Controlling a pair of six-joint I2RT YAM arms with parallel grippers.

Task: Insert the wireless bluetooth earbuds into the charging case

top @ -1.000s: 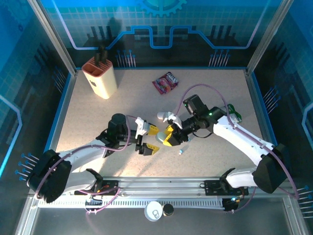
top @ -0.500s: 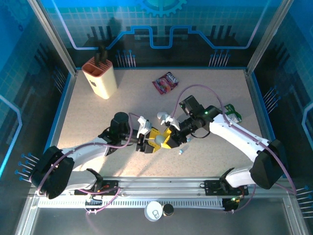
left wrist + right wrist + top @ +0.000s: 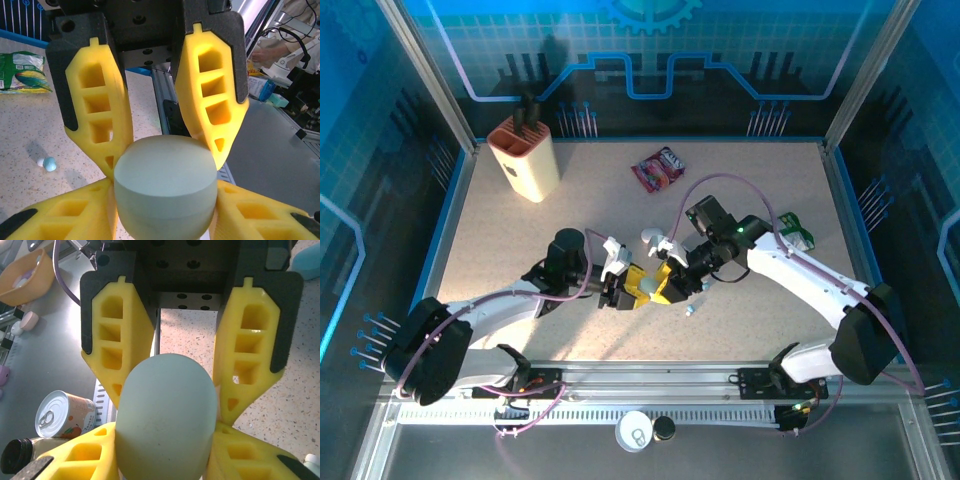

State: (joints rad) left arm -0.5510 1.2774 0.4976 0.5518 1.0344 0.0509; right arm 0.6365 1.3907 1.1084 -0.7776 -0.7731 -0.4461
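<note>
Pale-green case (image 3: 165, 190) | held in the air (image 3: 520, 240) between both arms | left gripper (image 3: 165, 157) clenched on one side of it | right gripper (image 3: 172, 400) clenched on the opposite side | one earbud (image 3: 47, 163) lay flat on the table near the right gripper, long axis level, white end beside blue end
</note>
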